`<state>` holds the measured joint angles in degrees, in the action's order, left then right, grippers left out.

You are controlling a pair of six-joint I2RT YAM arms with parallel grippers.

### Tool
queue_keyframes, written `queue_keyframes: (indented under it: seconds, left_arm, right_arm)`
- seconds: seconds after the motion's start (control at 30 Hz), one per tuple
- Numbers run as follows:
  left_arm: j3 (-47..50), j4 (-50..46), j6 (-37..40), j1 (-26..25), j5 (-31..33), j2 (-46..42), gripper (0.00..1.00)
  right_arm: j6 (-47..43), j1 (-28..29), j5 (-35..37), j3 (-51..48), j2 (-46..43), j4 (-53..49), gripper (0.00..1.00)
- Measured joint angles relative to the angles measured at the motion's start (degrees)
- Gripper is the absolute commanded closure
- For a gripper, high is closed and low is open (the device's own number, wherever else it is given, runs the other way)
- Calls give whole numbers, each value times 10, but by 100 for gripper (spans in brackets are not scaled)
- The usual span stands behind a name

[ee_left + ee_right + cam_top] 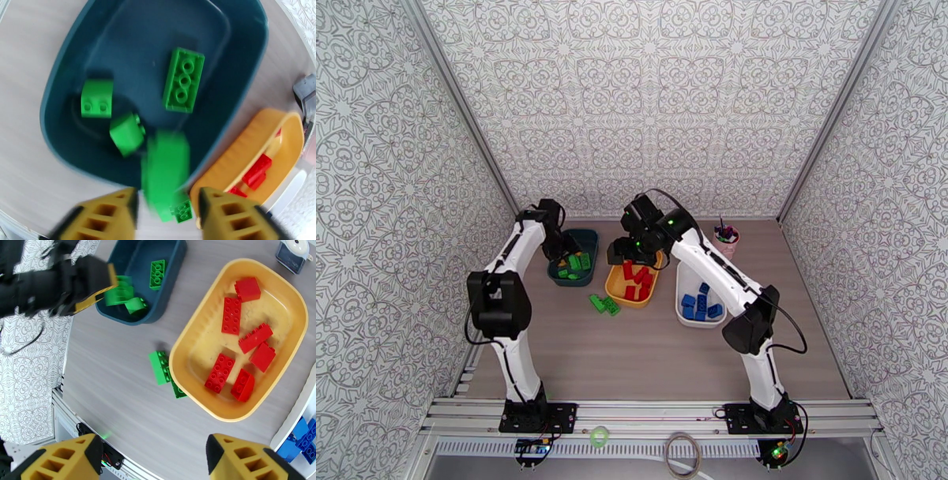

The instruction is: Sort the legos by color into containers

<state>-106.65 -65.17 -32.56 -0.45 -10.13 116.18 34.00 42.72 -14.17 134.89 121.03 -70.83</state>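
The teal tray lies below and ahead of the left gripper. The yellow tray lies ahead of the right gripper, a little to its right in the right wrist view. The white tray sits further out on that same side.

The sort looks nearly finished. Six reds lie in the yellow tray, the blues in the white and three greens in the teal. That leaves a fourth green at the left gripper and two loose greens on the table.

The left gripper's fingers are spread wide. The fourth green sits between them over the teal tray's near rim, narrower than the gap and blurred. It is probably dropping free, though I cannot tell whether one finger touches it. Its long axis runs straight out from the gripper, in line with the fingers.

The right gripper's fingers are also spread, with nothing between them. The loose greens lie straight ahead of its gap, touching each other, the farther-right one against the yellow tray's rim. The one at the rim is upside down and the other on its side, with long axes side by side, pointing away from the gripper and slanting along that rim.
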Motion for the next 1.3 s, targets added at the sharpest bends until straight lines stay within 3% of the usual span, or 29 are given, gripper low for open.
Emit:
queue_keyframes:
  seconds: [0.27,0.63,0.93,1.3]
  left_arm:
    - [26,-14,2,-13,15,-35,14]
    - [248,12,-55,-111,23,-224,4]
    - [315,40,-127,-205,23,-232,2]
    - [356,65,-193,-252,23,-236,5]
  right_arm:
    - [-4,0,20,-99,-34,-2,27]
    - [-4,0,47,-227,-84,17,26]
    - [-7,-3,56,-326,-139,46,24]
    - [-15,-34,61,-426,-197,71,24]
